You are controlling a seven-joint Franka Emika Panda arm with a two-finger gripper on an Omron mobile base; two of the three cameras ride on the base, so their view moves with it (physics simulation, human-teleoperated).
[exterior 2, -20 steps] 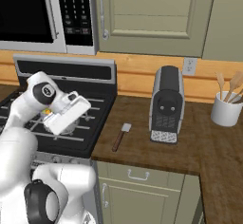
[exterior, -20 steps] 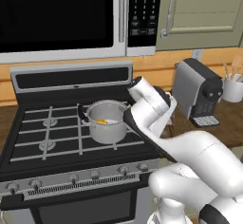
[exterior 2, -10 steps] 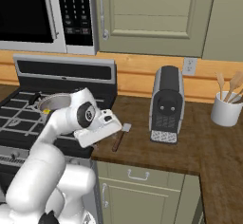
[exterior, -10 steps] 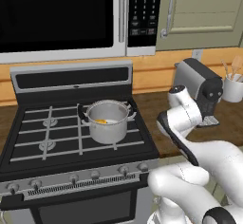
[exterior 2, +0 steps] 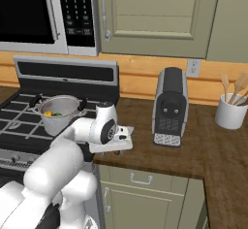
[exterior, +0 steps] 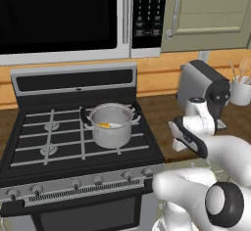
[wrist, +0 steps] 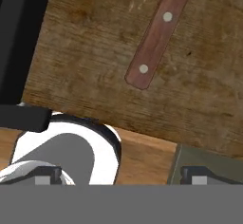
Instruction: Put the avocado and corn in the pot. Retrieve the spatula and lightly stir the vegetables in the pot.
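Note:
The steel pot (exterior: 112, 126) (exterior 2: 59, 115) stands on the stove's right front burner. Inside it I see the yellow corn (exterior: 104, 125) (exterior 2: 47, 113) and a bit of the green avocado (exterior 2: 58, 114). My gripper (exterior: 177, 143) (exterior 2: 115, 145) (wrist: 118, 174) hangs low over the wooden counter just right of the stove, pointing down. Its fingertips (wrist: 47, 173) stand wide apart, open, with nothing between them. The spatula (wrist: 154, 38) lies on the counter ahead of them in the hand view, showing a brown handle with two rivets; it does not touch the gripper.
A dark coffee machine (exterior: 203, 85) (exterior 2: 169, 106) stands on the counter behind the gripper. A white utensil cup (exterior: 241, 90) (exterior 2: 231, 114) with pale wooden utensils sits farther right. The black stove edge (wrist: 19, 38) borders the counter, and the counter's front edge is close.
The arm has swung right, from above the pot to low over the counter beside the stove. The gripper stayed open.

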